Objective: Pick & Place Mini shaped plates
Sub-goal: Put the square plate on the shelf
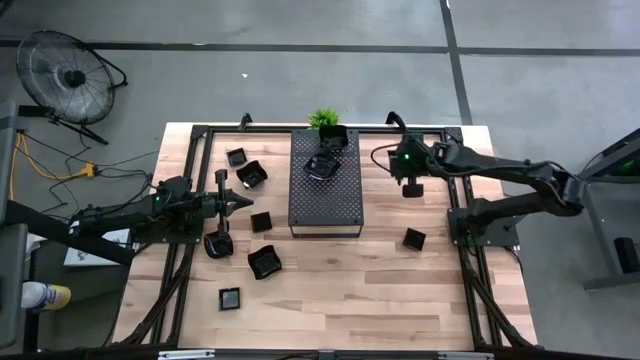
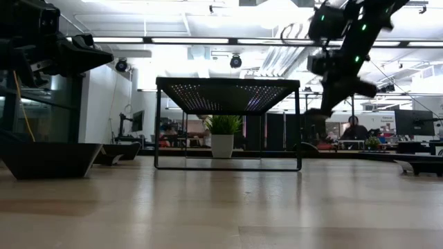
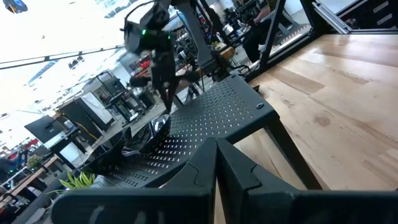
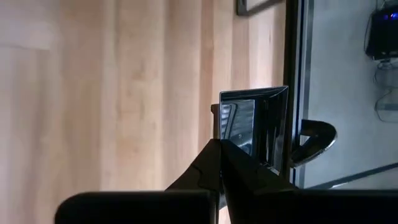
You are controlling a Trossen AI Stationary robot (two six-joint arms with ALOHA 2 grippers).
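Nearest my low camera sits one black dish (image 2: pixel 50 159) on the desk (image 2: pixel 228 207), and past it stands the perforated tray (image 2: pixel 228 90) on its legs with the small green plant (image 2: pixel 223 133) behind. From above I count the mini shaped plates scattered over the wood: two (image 1: pixel 237 157) (image 1: pixel 252 175) left of the tray toward the far edge, one (image 1: pixel 261 221) by the tray's near left corner, one (image 1: pixel 265 263) and another (image 1: pixel 231 298) closer to the near edge, one dark dish (image 1: pixel 218 244) just under my left arm, a single one (image 1: pixel 415 239) on the right side well apart from the rest, and a small cluster (image 1: pixel 322 163) resting on the tray's far end. My left tool (image 1: pixel 246 201) hovers on the left side of the desk, pointed at the tray, its fingers (image 3: pixel 214 163) pressed together with nothing between them. My right tool (image 2: pixel 320 109) hangs above the desk to the right of the tray, near the far edge, and in its wrist view its fingers (image 4: pixel 217 163) meet at a point, clenched on a plate. That same wrist view shows one glossy square plate (image 4: pixel 252 124) held in the fingertips, beside the dark frame rail (image 4: pixel 292 62) at the desk's edge.
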